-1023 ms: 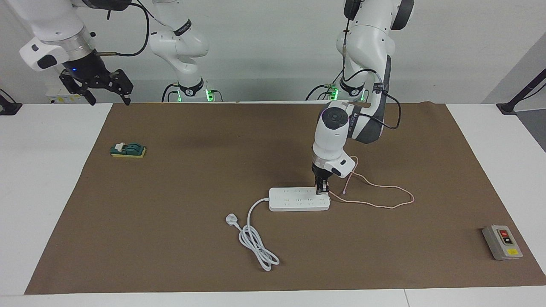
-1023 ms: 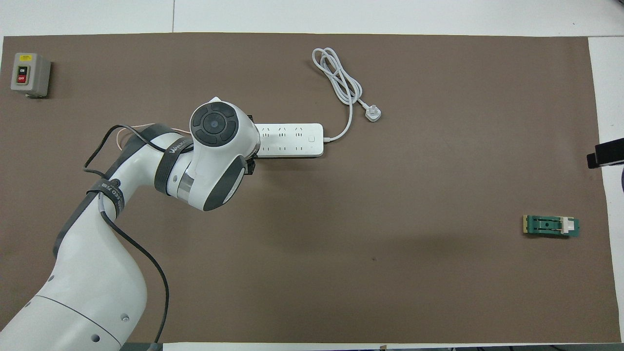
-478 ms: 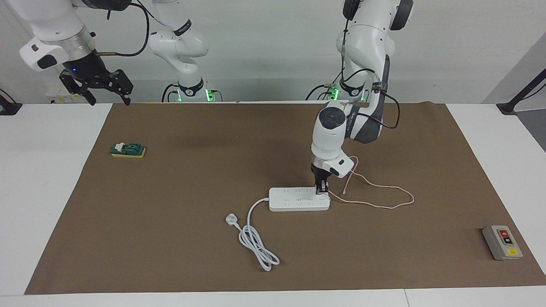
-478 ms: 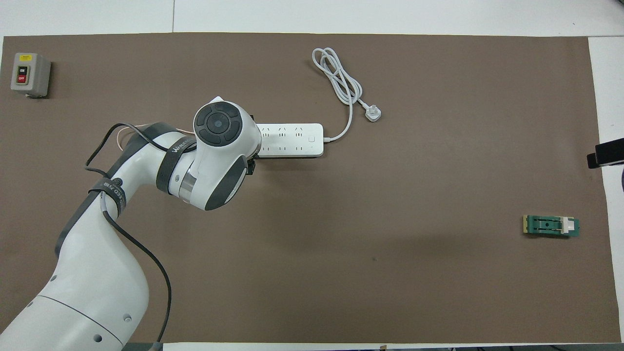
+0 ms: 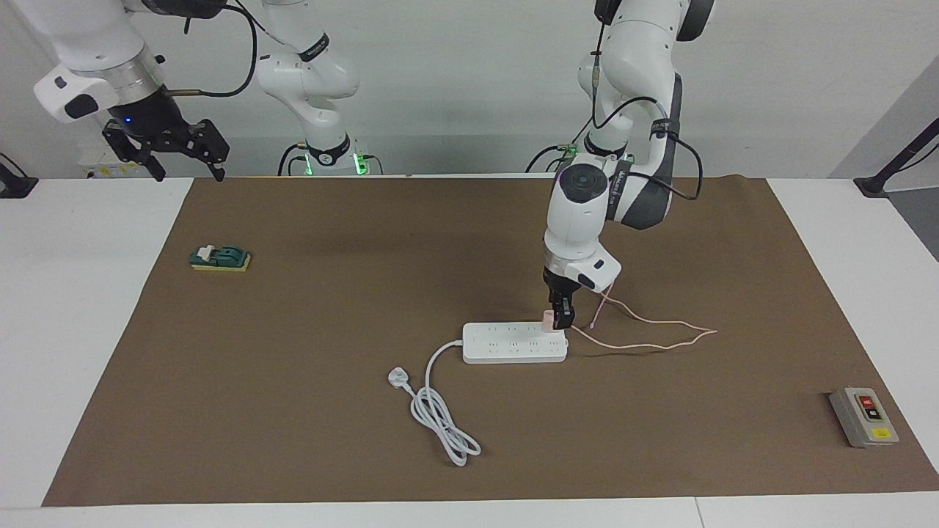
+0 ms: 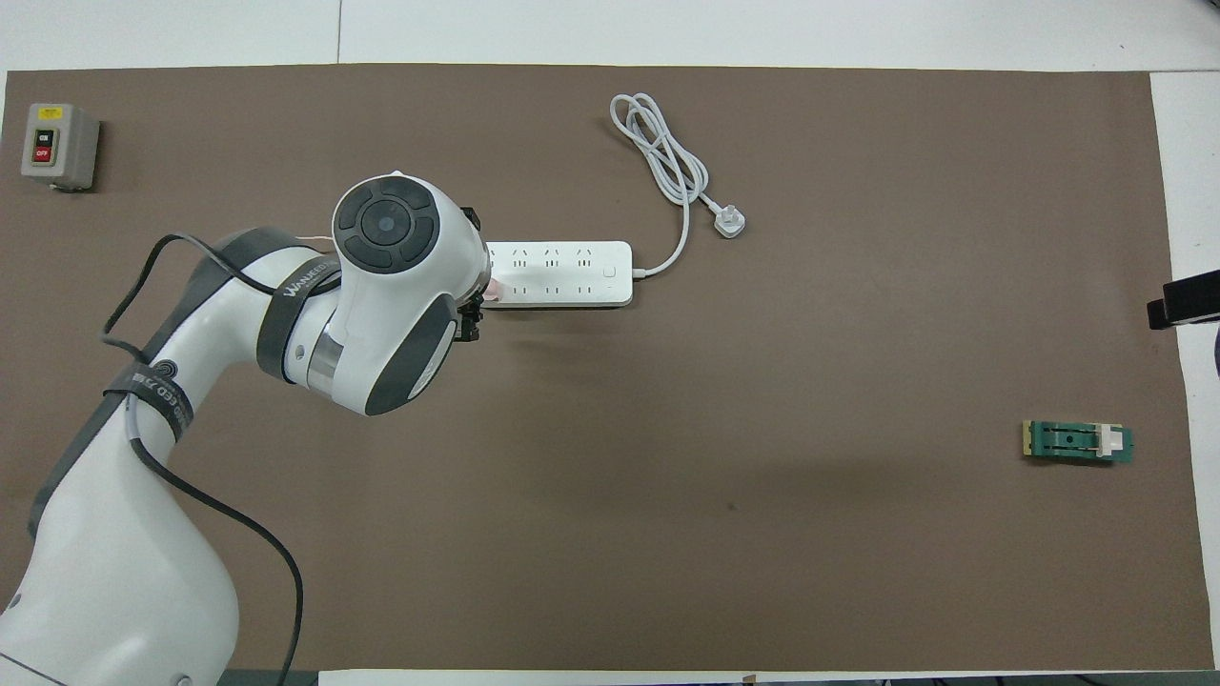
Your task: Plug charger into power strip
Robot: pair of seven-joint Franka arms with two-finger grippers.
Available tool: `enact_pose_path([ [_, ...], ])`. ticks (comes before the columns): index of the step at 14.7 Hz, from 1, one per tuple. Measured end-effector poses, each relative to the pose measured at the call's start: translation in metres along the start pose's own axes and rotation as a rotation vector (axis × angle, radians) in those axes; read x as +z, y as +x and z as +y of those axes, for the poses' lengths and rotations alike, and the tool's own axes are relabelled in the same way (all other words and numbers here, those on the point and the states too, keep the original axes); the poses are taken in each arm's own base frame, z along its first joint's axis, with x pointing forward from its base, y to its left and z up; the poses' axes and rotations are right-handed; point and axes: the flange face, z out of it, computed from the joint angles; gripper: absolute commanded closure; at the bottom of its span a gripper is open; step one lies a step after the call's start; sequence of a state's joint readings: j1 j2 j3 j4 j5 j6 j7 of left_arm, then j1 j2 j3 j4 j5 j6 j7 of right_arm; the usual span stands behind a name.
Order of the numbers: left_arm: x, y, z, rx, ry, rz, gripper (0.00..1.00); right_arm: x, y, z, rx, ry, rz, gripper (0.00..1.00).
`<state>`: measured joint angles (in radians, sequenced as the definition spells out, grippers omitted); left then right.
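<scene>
Pale pink cube-shaped charger [image 5: 548, 317] seated on the long flat white plastic power strip [image 5: 513, 343], at its end toward the left arm; thin pink cable [image 5: 645, 334] looping off across brown paper mat [image 5: 293, 411]. Left gripper [image 5: 562, 317] just beside charger; grip state cannot tell. Right gripper [image 5: 185, 155] raised, fingers spread, waiting.

From overhead: pink charger corner [image 6: 490, 296] peeking beside left wrist; strip's [image 6: 562, 273] ribbed socket rows mostly exposed.
</scene>
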<state>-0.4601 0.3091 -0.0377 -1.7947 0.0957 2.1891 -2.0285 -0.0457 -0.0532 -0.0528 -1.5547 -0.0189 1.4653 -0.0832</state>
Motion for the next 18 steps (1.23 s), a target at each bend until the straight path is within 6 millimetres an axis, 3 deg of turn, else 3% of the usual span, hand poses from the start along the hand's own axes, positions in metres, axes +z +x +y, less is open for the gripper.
enact_pose_path([
  [6,-0.009,0.001,-0.001,-0.007,-0.003,-0.01,0.0,0.0,0.0,0.0,0.0,0.0,0.0,0.0],
  [11,-0.031,0.017,0.003,0.061,0.0,-0.013,0.0,0.0,0.0,0.0,0.0,0.0,0.0,0.0],
  [15,-0.071,0.051,0.019,0.224,0.04,-0.021,0.0,0.0,0.0,0.0,0.0,0.0,0.0,0.0],
  [18,-0.104,0.094,0.03,0.378,0.055,-0.025,0.0,0.0,0.0,0.0,0.0,0.0,-0.001,0.0],
])
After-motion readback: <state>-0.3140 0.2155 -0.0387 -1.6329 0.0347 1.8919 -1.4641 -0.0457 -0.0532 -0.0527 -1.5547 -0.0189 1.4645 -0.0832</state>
